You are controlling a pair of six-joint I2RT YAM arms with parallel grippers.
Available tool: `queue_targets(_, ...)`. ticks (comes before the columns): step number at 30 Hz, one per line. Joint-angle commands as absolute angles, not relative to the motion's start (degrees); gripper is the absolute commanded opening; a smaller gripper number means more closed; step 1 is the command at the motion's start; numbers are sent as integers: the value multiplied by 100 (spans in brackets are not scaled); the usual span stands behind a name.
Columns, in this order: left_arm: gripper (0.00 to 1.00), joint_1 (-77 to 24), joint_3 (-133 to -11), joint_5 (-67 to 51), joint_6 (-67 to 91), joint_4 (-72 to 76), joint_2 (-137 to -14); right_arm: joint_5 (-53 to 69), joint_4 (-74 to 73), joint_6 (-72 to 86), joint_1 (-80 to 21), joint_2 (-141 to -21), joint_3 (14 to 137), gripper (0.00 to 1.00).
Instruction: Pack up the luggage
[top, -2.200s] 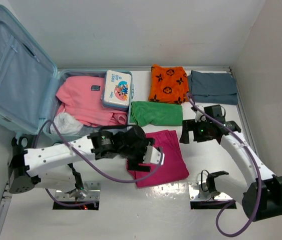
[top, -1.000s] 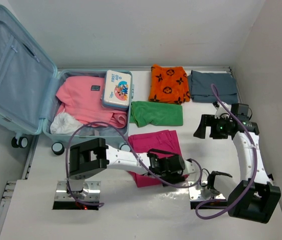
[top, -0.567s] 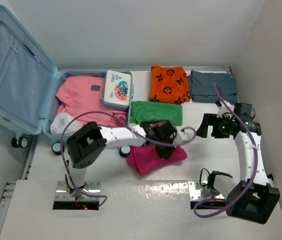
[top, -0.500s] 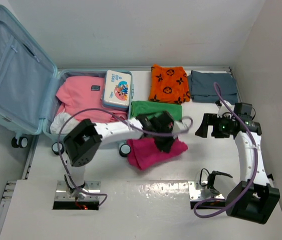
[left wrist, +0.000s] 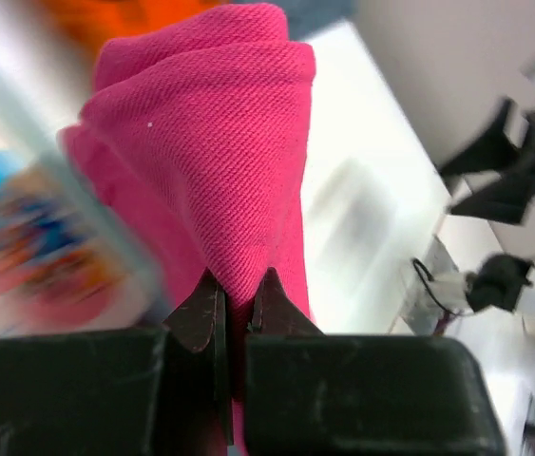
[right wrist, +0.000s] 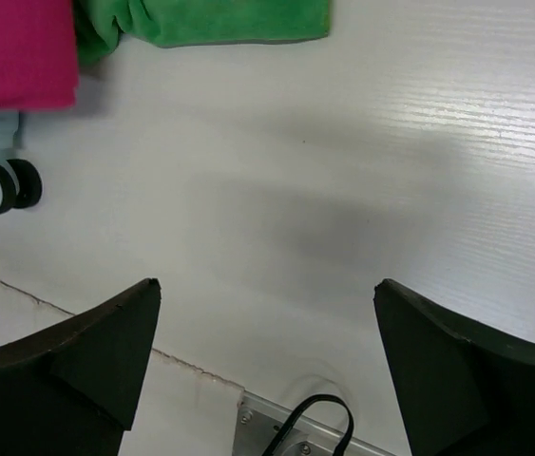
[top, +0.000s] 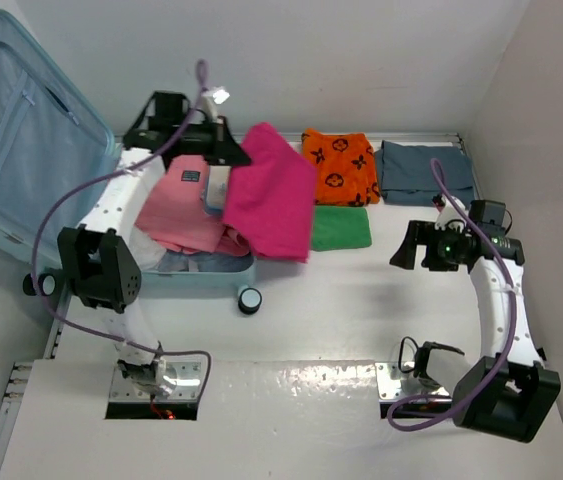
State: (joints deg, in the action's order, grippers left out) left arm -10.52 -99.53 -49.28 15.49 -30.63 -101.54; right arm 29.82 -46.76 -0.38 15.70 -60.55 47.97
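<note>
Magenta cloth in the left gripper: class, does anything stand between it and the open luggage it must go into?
Nothing visible does. The left gripper holds the magenta cloth over the right edge of the luggage. Its lid is open, and a pink garment already lies inside.

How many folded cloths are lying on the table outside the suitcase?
3. The orange cloth lies at the back, the grey cloth just right of it, the green cloth in front of the orange one, its left end hidden behind the hanging magenta cloth.

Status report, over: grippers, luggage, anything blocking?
Left gripper shut on magenta cloth, held over open luggage. Right gripper open, empty. Pink garment already inside. Nothing blocking seen.
</note>
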Motion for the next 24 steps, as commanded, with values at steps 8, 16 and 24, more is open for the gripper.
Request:
queue_targets(8,0,1572,-11609,-4466,98,-4919,-11153,3059,-4430,264,1327,-6372,5203,92)
queue_targets(16,0,2118,-11172,-2948,-1044,-4931,-11013,2936,-4219,518,854,-6653,5300,92)
queue_targets(24,0,1978,-10477,-1899,-1283,-3815,-11196,2725,-3999,782,265,-6943,5396,91)
